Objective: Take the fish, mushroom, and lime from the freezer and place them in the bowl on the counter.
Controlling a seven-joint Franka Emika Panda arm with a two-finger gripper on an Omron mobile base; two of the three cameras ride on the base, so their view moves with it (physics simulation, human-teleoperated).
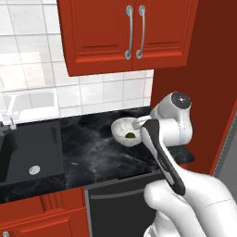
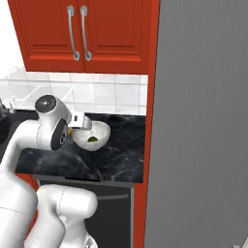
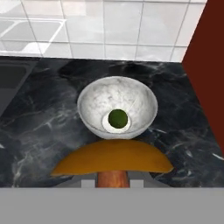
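The marbled white bowl stands on the black counter near the red side wall. The dark green lime lies at its bottom, seen too in the left base view and the right base view. My gripper is shut on the mushroom, whose orange cap hangs just before the bowl's near rim. From the base, the gripper hovers at the bowl's edge. The grey freezer rises at the right, door open. The fish is out of view.
A black sink is set into the counter at the left. Red upper cabinets hang over the bowl, and a red side panel borders the counter to the right. A dark appliance front sits below.
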